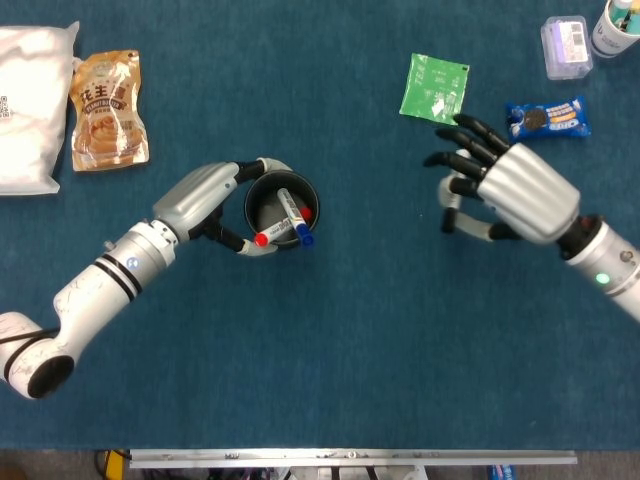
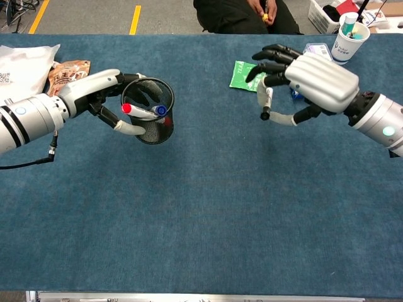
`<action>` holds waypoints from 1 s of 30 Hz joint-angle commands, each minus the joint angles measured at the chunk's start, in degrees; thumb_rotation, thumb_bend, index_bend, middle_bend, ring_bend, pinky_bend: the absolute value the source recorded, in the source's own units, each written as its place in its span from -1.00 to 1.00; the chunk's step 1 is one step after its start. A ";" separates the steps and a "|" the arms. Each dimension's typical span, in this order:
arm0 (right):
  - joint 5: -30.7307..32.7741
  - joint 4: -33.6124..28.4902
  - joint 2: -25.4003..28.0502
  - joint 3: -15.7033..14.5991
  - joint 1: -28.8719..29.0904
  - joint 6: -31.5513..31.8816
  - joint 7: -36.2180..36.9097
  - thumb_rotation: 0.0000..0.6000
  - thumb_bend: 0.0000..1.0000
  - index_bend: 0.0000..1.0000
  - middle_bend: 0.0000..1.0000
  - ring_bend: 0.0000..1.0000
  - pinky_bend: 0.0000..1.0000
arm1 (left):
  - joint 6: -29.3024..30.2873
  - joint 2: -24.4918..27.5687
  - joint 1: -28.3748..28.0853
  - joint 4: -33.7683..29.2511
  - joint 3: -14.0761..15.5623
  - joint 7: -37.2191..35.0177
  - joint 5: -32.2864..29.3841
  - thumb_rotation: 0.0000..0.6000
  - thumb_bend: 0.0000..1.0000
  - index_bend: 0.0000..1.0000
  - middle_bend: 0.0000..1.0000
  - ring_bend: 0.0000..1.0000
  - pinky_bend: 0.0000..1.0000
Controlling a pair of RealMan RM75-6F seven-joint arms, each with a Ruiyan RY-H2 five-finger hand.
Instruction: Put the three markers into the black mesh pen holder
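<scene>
My left hand (image 1: 205, 200) (image 2: 94, 88) grips the side of the black mesh pen holder (image 1: 258, 195) (image 2: 151, 131), which stands upright at left centre of the table. A red-capped marker (image 1: 261, 240) (image 2: 127, 109) and a blue-capped marker (image 1: 303, 238) (image 2: 160, 111) lean inside it. My right hand (image 1: 510, 190) (image 2: 315, 78) is raised above the table at the right. It pinches a white marker with a black cap (image 1: 448, 212) (image 2: 266, 104), which hangs roughly upright from its fingers.
A green packet (image 1: 435, 88) (image 2: 247, 75) lies just behind the right hand, with a blue cookie pack (image 1: 547, 117) beside it. A clear box (image 1: 567, 45) and a paper cup (image 1: 615, 25) stand far right. A snack pouch (image 1: 108, 110) and a white bag (image 1: 30, 100) lie far left.
</scene>
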 commanded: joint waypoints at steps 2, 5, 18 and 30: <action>6.02 -20.47 7.01 6.77 2.00 -0.58 7.10 1.00 -0.40 0.23 -0.39 -0.79 -0.85 | -0.34 -0.06 -0.19 -0.13 -0.10 0.20 -0.23 1.00 -0.65 -0.52 -0.34 -0.46 -0.58; 8.01 -26.99 7.88 8.67 2.48 -1.64 10.04 1.00 -0.40 0.24 -0.39 -0.78 -0.85 | -0.61 -0.30 -0.38 -0.16 -0.19 0.42 -0.36 1.00 -0.65 -0.52 -0.34 -0.46 -0.58; 13.11 -37.64 6.29 11.74 4.42 -8.57 14.52 1.00 -0.40 0.24 -0.38 -0.79 -0.85 | -1.54 -1.08 -1.37 -0.68 -0.92 1.57 -1.01 1.00 -0.65 -0.52 -0.34 -0.46 -0.58; 14.43 -34.28 0.52 12.39 5.96 -12.59 12.13 1.00 -0.39 0.23 -0.40 -0.78 -0.85 | -1.62 -1.04 -1.56 -1.57 -1.32 2.84 -1.77 1.00 -0.65 -0.52 -0.34 -0.46 -0.58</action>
